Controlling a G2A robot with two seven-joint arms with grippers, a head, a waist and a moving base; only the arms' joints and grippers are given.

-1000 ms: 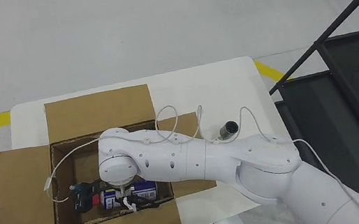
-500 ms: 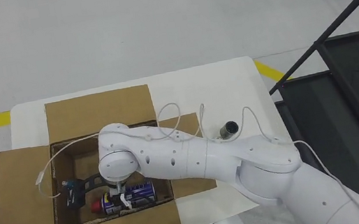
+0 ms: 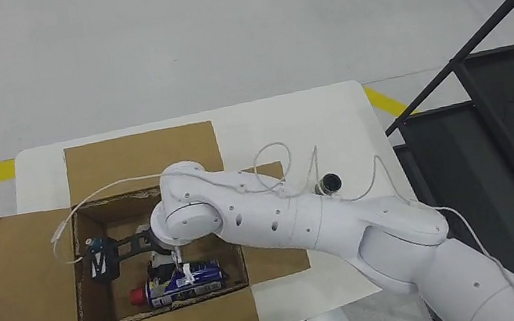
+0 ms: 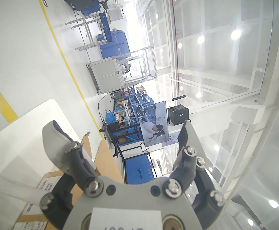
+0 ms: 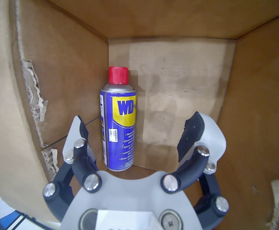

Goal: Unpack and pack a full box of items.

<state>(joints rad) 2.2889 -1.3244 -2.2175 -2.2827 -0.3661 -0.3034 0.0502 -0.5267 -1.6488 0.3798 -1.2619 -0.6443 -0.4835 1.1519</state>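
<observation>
Right tool [image 5: 135, 120] spread, empty, inside box [image 5: 178, 71] near spray can [image 5: 118, 122]; left tool [image 4: 118, 128] likewise spread, empty.

Inside the cardboard box [image 3: 140, 162], the right gripper [image 3: 100, 258] draws back from the red-capped spray can [image 3: 187, 282], moving from around its body toward the box's far side. The wrist swings clear and exposes the whole length of the can, while the white cable [image 3: 71, 212] arcs out over the box's edge.
</observation>
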